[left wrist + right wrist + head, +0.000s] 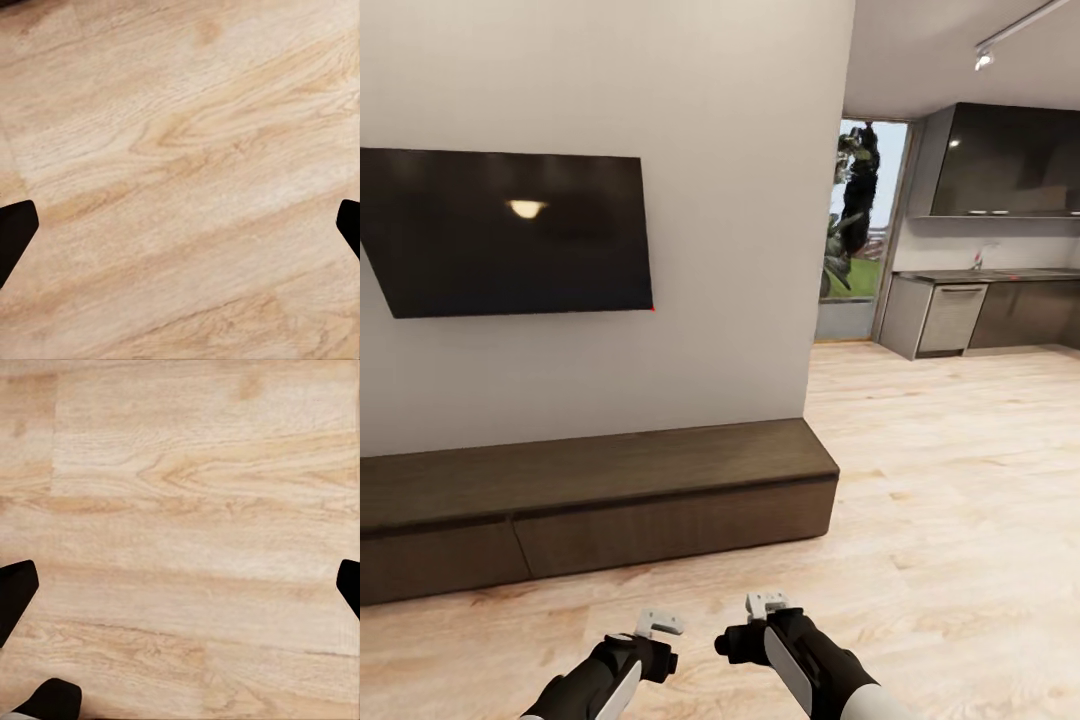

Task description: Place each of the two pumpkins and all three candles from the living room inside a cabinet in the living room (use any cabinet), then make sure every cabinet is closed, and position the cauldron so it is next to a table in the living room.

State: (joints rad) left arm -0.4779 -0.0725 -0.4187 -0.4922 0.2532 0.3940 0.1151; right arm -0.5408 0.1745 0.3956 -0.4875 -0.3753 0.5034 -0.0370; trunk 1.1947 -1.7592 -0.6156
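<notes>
— What is the robot facing?

— A long, low, dark brown wooden cabinet (600, 500) is running along the white wall in the lower left of the head view, under a flat black wall-mounted television (510, 232). Its flat, handle-less drawer fronts are all sitting flush, so it is looking closed. No pumpkins, candles or cauldron are showing here.

— And the hands?

— Both are hanging low at the bottom centre of the head view, over the pale wooden plank floor (960, 500). The left hand (658, 627) is carrying nothing; in its wrist view the dark fingertips (15, 229) are sitting at opposite edges of the frame, well apart, with only floorboards between. The right hand (768, 604) is spread the same way, one fingertip (15, 585) at each side, also empty.

— How is that cabinet going to handle?

— I am judging it as stiff, heavy and fixed in place; only the drawer fronts are likely to move. With no handles, a finger would probably have to be hooking the dark gap along a front's top edge, near the middle so the drawer is sliding out straight. The smooth faces are looking slippery for a pinch.

— Anything else?

— A grey kitchen counter (980, 275) is showing in the upper right, well apart from the cabinet.
</notes>
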